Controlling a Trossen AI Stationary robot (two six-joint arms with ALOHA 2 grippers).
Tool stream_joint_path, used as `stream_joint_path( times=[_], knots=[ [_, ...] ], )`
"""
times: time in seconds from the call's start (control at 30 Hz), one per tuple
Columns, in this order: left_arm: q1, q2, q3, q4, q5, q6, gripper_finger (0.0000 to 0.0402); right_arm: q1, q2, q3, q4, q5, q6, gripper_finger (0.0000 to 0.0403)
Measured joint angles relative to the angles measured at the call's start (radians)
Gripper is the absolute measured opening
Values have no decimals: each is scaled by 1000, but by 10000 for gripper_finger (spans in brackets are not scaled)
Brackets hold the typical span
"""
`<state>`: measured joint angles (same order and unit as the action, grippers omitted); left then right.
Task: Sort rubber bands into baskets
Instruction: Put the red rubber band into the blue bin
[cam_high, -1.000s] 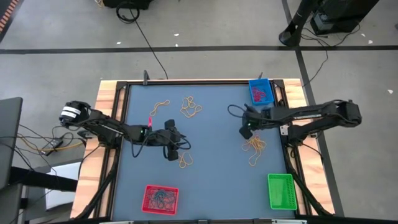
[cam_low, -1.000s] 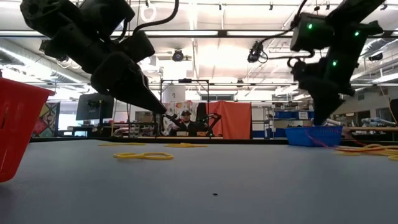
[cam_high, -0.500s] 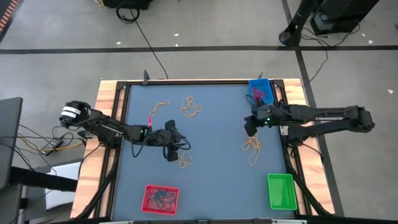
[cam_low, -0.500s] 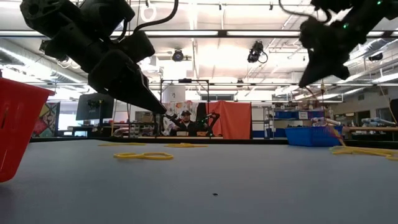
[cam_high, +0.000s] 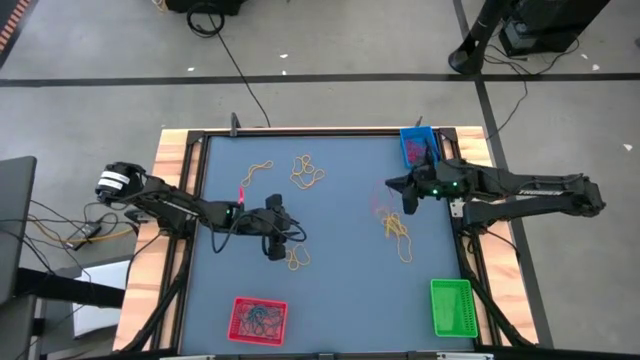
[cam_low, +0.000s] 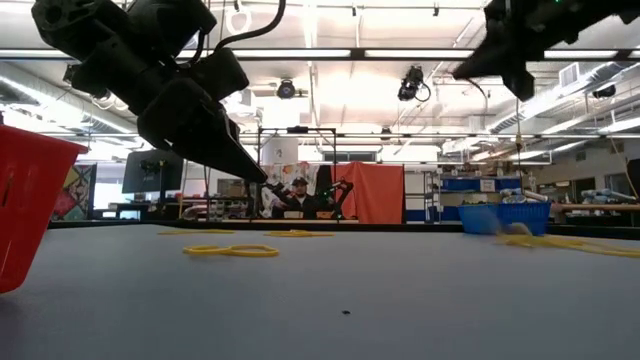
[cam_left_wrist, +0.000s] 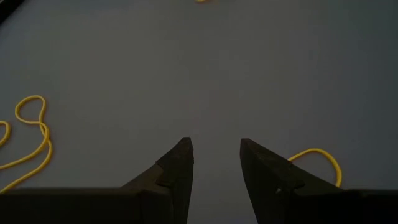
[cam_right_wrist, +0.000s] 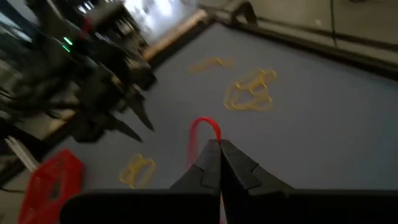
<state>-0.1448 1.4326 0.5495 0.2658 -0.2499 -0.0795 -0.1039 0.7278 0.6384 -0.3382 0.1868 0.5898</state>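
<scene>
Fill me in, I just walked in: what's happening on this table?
A two-armed robot is sorting rubber bands into baskets. The right tool is shut on a red band, lifted above the table near the blue basket. The left tool hangs open over yellow bands. The red basket holds bands; the green basket looks empty.

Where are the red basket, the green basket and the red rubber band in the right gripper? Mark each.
red basket (cam_high: 259, 319): high view, on its band-filled middle.
green basket (cam_high: 451, 306): high view, on its floor.
red rubber band (cam_right_wrist: 204, 126): right wrist view, on the loop's top, above the right gripper (cam_right_wrist: 219, 149).
</scene>
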Motion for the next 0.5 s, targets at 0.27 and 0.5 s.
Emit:
stream_joint_path(
  times=[0.27, 0.5],
  knots=[
    [0, 0, 0, 30, 57, 26, 138, -2, -2, 1, 167, -62, -47, 7],
    [-8, 0, 0, 53, 59, 5, 138, -55, -1, 1, 78, 199, -69, 6]
  ],
)
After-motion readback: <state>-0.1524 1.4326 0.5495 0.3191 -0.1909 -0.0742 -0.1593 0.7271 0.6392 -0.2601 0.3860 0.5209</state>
